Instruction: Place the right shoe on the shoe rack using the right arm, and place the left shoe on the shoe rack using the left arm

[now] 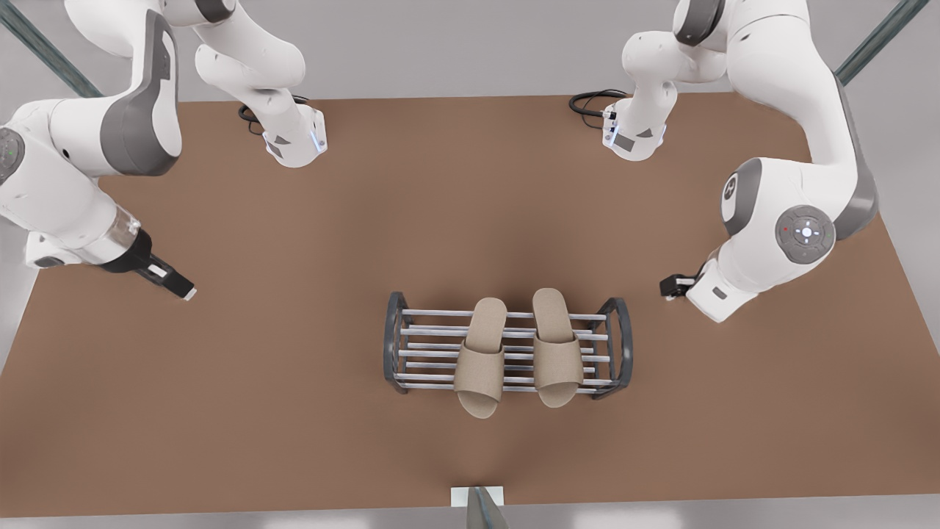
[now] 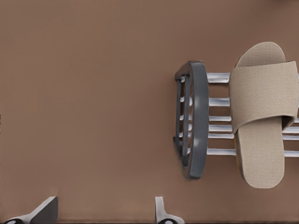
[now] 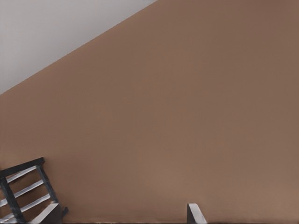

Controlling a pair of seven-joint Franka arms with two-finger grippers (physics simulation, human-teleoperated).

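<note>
Slippers, right shoe and left shoe, lie on the shoe rack mid-desk, while left gripper and right gripper hover at opposite side edges, fingers spread.

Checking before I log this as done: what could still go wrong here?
1. The slipper on the front view's left lies skewed on the shoe rack, toe overhanging the near bar; it might slide off.
2. The left gripper, jaws open, is the nearer one to the rack's end; a careless move could nudge it. The right gripper, jaws open, waits farther off.
</note>
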